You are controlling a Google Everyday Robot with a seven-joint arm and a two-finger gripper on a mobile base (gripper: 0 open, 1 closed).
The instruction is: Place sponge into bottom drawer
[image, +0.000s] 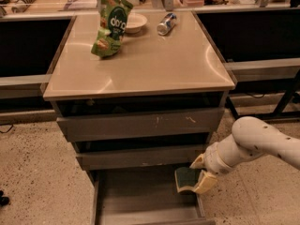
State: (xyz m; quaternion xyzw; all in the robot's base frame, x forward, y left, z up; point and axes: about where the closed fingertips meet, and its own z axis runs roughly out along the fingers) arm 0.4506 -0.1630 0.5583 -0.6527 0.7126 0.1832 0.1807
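Where our gripper (201, 172) clamps its right edge, we list the sponge (185, 177): tilted, green scouring face up-left, yellow foam beneath, above the open grey metal bottom drawer (136, 196), right side.

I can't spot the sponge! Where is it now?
In the camera view, the sponge is low on the right, held in the gripper over the right side of the open bottom drawer.

Only blurred white lettering, not legible, on the green snack bag (111, 26) atop the cabinet top (159, 62)
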